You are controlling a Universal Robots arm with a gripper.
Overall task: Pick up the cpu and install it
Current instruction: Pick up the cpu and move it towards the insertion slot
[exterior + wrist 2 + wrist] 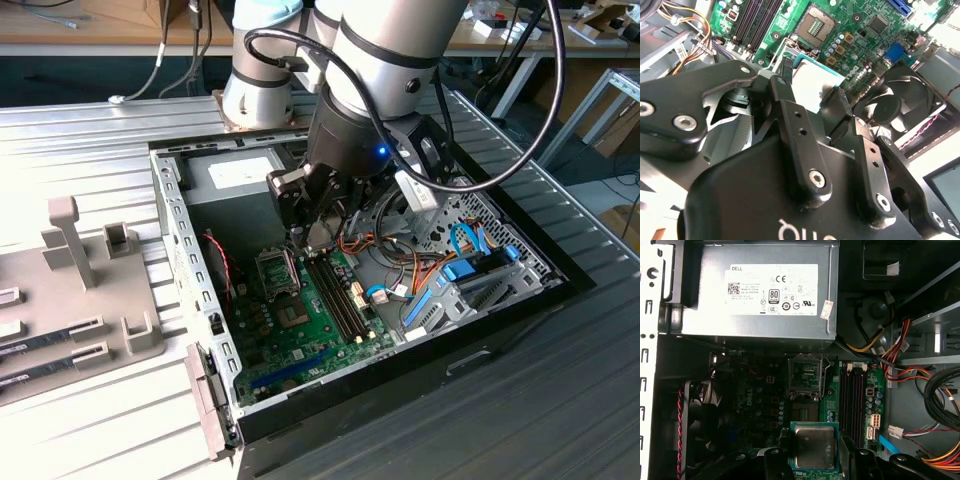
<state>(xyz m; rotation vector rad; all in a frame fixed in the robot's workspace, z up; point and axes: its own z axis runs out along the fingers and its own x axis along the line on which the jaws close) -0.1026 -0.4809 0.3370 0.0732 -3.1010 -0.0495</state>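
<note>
The cpu (813, 446) is a flat square chip with a green rim and a dull silver lid. My gripper (816, 459) is shut on it, one black finger (773, 461) on each side. In the second wrist view the cpu (815, 79) sits between the fingertips (783, 82) of the gripper (811, 89), above the green motherboard. The open cpu socket (804, 377) lies a short way beyond the chip, with its metal frame lifted. In the exterior view the gripper (318, 236) hangs inside the open computer case, just above and beside the socket (277, 268).
A grey power-supply box (760, 290) sits past the socket. A black fan (890, 107) stands beside the board. Memory slots (335, 295) run alongside the socket, and bundles of coloured cables (400, 262) lie beyond them. A grey fixture tray (90, 290) rests at the exterior view's left.
</note>
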